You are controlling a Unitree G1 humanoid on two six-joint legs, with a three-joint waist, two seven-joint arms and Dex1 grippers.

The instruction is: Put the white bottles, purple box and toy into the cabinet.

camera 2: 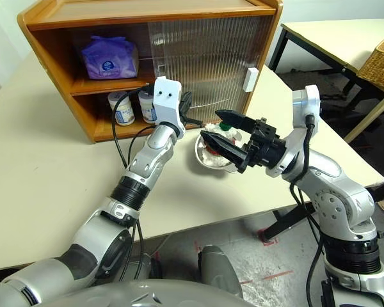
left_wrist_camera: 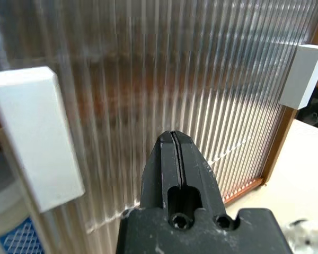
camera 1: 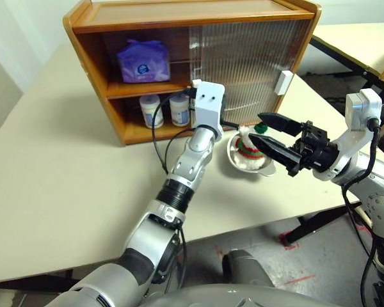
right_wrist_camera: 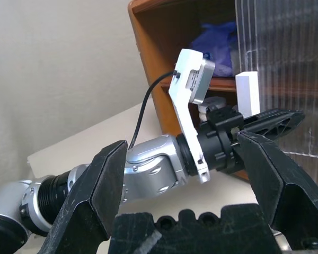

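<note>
Before the cabinet's [camera 1: 102, 77] ribbed doors [left_wrist_camera: 164, 79], left gripper [left_wrist_camera: 172, 138] pinched together, right gripper [camera 1: 269, 135] spread

Purple box [camera 1: 143, 61] and white bottles [camera 1: 164, 110] shelved; toy [camera 1: 248, 146] seemingly outside.

Cream tabletop [camera 1: 64, 185] carries the cabinet [camera 1: 179, 19] toward its far edge — open half facing the near edge. Just beside the cabinet's front, nearer the right edge, sits a metal bowl [camera 1: 264, 170] — the toy [camera 1: 248, 146] inside it.
</note>
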